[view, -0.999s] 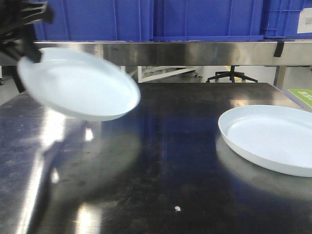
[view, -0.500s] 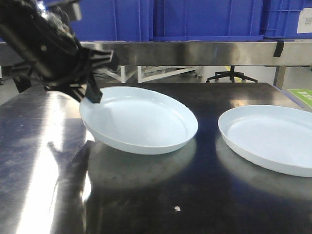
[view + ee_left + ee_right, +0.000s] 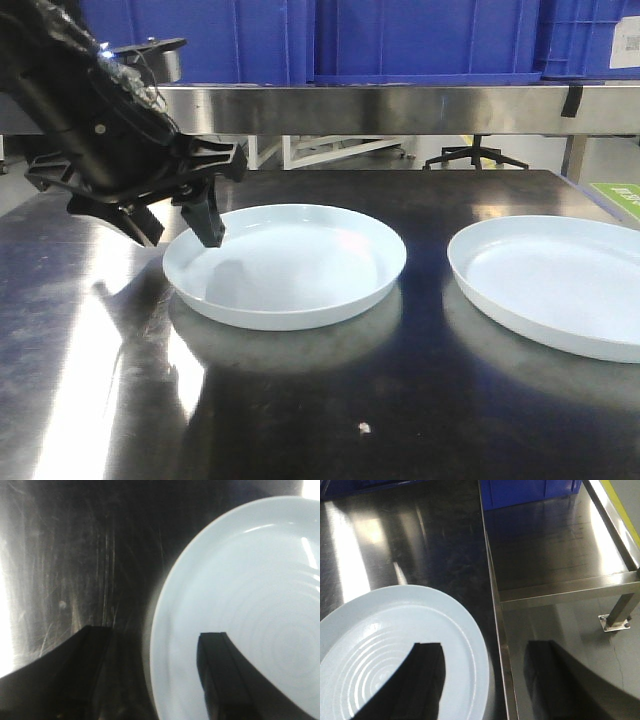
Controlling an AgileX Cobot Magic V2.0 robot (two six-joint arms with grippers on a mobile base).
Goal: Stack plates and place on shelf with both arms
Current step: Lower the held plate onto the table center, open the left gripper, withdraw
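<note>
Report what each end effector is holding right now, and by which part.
Nothing appears held. The left end effector straddles the rim of the left plate with jaws apart; the right end effector hovers above the table, also open.

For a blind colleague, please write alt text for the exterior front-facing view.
The open left claw straddles the rim of a pale plate lying on a steel table. A second plate lies apart at right; blue crates stand on the shelf behind.
</note>
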